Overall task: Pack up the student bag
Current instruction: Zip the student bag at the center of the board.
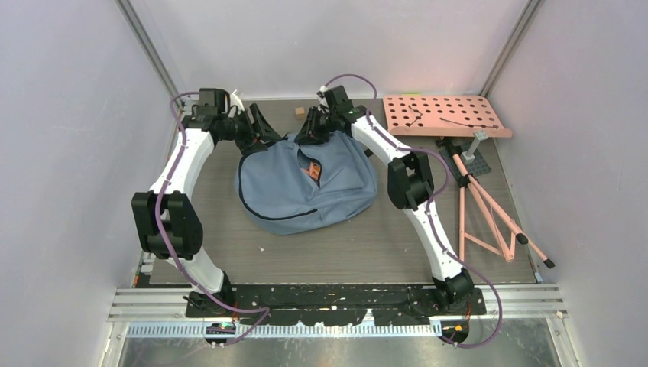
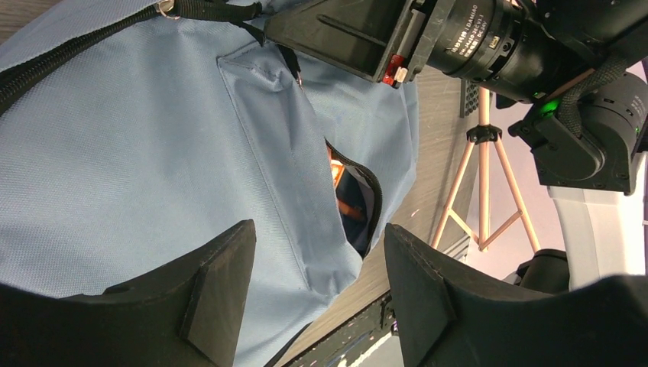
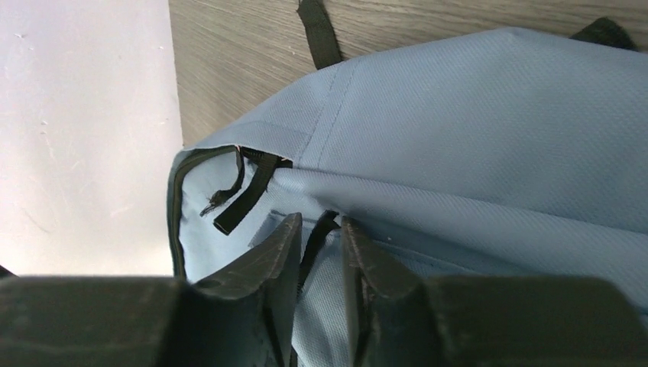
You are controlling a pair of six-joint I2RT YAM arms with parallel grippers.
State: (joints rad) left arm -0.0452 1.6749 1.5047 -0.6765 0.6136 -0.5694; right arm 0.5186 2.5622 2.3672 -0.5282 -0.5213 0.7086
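The student bag (image 1: 306, 183), grey-blue with dark zipper lines, lies in the middle of the table. Its zipper gapes near the top, and something orange (image 1: 312, 170) shows inside. My left gripper (image 1: 260, 128) is open and empty at the bag's far left corner. In the left wrist view the bag (image 2: 153, 145) and its open slit (image 2: 353, 200) lie beyond the spread fingers (image 2: 221, 290). My right gripper (image 1: 313, 134) is at the bag's far top edge. In the right wrist view it (image 3: 321, 233) is closing on a fold of bag fabric (image 3: 497, 115) and a black strap.
A pink pegboard (image 1: 443, 115) stands at the back right. A pink folding stand (image 1: 489, 210) lies along the right side. A small wooden block (image 1: 299, 112) sits behind the bag. Walls close in on the left, back and right.
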